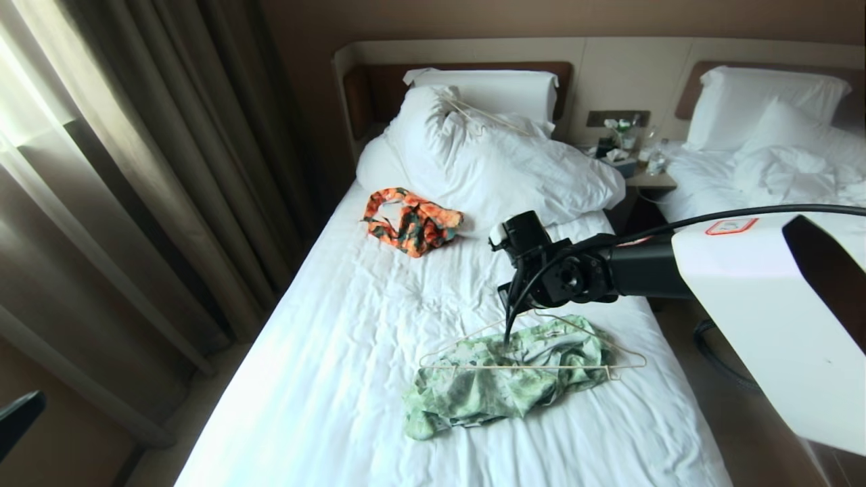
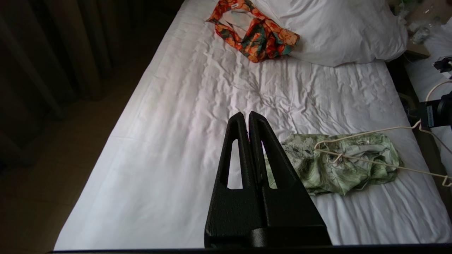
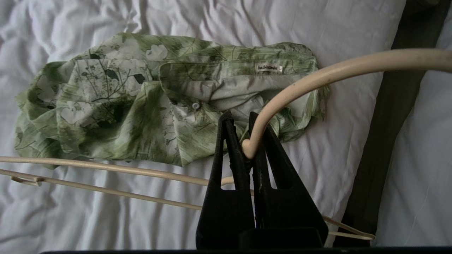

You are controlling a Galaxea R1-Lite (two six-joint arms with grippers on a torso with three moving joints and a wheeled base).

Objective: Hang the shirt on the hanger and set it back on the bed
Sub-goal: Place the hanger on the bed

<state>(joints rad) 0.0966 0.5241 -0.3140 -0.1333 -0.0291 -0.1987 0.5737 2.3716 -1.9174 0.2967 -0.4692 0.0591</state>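
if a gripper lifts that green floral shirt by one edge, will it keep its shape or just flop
The shirt would likely flop: it lies crumpled in soft folds on the bed. It looks thin, so probably light, and the rest should trail down. The right gripper is shut on the hanger, whose bars cross the cloth and might snag it.

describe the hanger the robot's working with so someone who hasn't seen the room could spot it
On the large white-sheeted bed by the curtains, look near the foot end at the crumpled green floral shirt. Over it is the thin cream-coloured triangular hanger, its hook pinched in the right gripper. A second pale hanger lies up on the duvet by the pillows, untouched.
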